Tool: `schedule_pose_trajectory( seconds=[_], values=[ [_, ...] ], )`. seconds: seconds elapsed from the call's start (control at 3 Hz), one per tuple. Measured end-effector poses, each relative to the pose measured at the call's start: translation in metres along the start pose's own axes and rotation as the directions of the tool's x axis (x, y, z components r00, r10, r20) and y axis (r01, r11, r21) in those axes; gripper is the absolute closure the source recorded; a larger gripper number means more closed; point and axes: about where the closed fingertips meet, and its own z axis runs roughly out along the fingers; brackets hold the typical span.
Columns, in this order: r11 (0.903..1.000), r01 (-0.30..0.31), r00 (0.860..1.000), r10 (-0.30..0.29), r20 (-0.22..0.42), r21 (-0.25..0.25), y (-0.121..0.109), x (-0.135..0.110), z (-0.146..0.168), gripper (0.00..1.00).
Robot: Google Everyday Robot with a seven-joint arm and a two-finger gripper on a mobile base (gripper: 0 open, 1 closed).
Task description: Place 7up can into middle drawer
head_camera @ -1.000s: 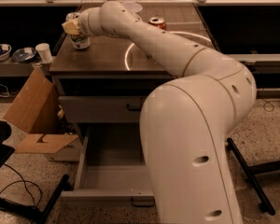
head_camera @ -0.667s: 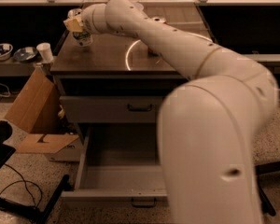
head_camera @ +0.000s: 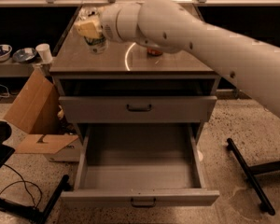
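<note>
My gripper (head_camera: 93,31) is at the back left of the cabinet's top (head_camera: 177,62), at the end of the white arm that reaches in from the right. It is shut on the 7up can (head_camera: 97,43), whitish with green markings, which hangs just below the fingers over the top's left part. The middle drawer (head_camera: 140,174) is pulled wide open below, grey and empty, with its dark handle (head_camera: 143,202) at the front. The closed drawer front (head_camera: 186,108) sits above it. An orange-red can (head_camera: 154,52) shows partly behind the arm.
An open cardboard box (head_camera: 35,111) leans at the cabinet's left. A shelf at the left holds two bowls (head_camera: 1,52) and a white cup (head_camera: 44,53). Black stand legs lie on the floor at the right (head_camera: 249,176) and at the lower left (head_camera: 37,209).
The arm has swung up and across the view. The gripper and the can now sit further right and nearer the top's front edge than before.
</note>
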Motion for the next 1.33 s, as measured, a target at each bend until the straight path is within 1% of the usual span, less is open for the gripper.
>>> schedule_pose_trajectory(
  seconds=[0.33, 0.67, 1.0, 1.33],
  values=[
    [0.9993, -0.019, 0.999, 0.018, -0.04, -0.031, 0.052, 0.025, -0.05, 1.0],
    [0.9993, -0.037, 0.992, 0.037, -0.124, 0.009, 0.075, 0.073, -0.093, 1.0],
    [0.9922, -0.058, 0.973, 0.081, -0.216, 0.11, 0.069, 0.164, -0.121, 1.0],
    [0.9805, -0.05, 0.971, 0.092, -0.221, 0.19, 0.059, 0.241, -0.13, 1.0]
  ],
)
